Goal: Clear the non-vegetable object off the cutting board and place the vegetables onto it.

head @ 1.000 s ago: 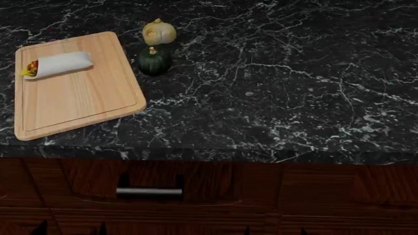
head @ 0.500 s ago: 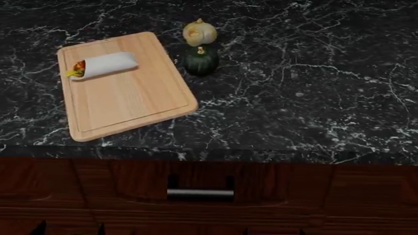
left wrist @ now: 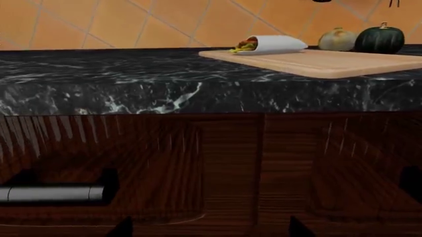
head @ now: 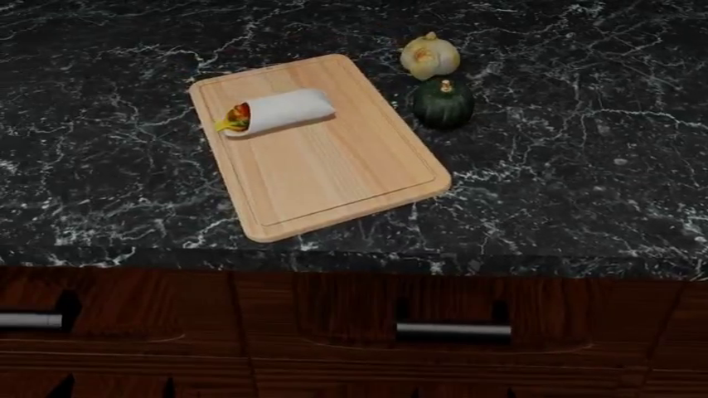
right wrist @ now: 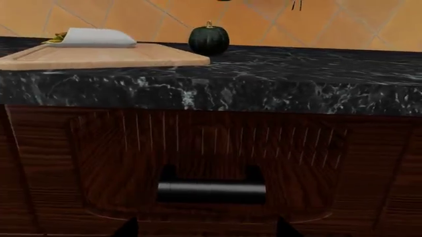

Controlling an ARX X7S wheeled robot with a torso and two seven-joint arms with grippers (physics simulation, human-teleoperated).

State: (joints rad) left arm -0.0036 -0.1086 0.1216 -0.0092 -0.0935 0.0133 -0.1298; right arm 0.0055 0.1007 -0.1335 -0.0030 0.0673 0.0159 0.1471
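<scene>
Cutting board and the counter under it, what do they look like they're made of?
The cutting board looks like light, matte wood: fine straight grain runs along its length, with a groove near the rim. The countertop looks like polished black marble or a similar stone, going by its irregular white veining; a laminate imitation can't be ruled out. The cabinet front below appears to be dark stained wood.

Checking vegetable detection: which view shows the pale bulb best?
Head view. The pale bulb sits fully visible from above on the counter, just beyond the dark green squash, off the cutting board. Left wrist view shows it small and side-on, partly behind the squash. Right wrist view doesn't show it.
</scene>
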